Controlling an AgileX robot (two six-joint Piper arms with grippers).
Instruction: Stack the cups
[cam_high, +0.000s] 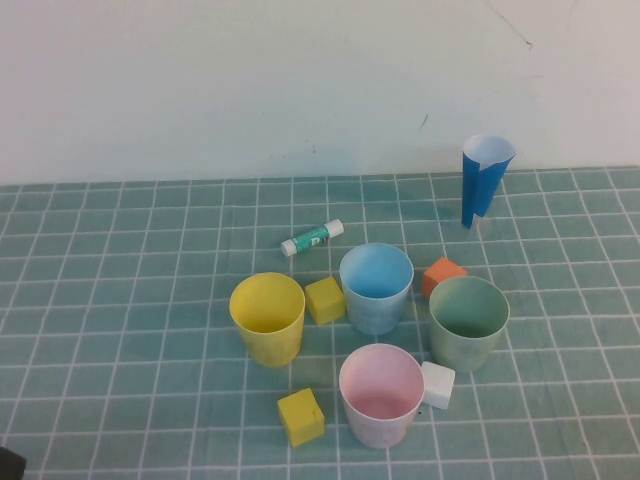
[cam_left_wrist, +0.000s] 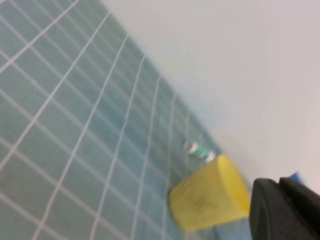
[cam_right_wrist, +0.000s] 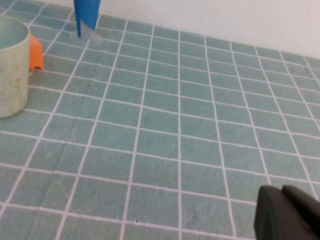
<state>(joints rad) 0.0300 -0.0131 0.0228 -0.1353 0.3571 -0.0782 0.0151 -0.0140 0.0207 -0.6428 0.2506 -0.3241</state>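
I find the four cups upright and unstacked on the green tiled mat (cam_high: 120, 300). From the left: yellow cup (cam_high: 267, 317), then blue cup (cam_high: 376, 287) farther back, pink cup (cam_high: 381, 394) nearest me, green cup (cam_high: 468, 321) rightmost. A yellow cube (cam_high: 324, 299) sits between yellow and blue cups; a white cube (cam_high: 437, 385) touches the pink cup. The left gripper (cam_left_wrist: 285, 210) is raised at the left near side, fingers pressed together, empty. The right gripper (cam_right_wrist: 287, 215) sits right of the green cup, likewise closed on nothing.
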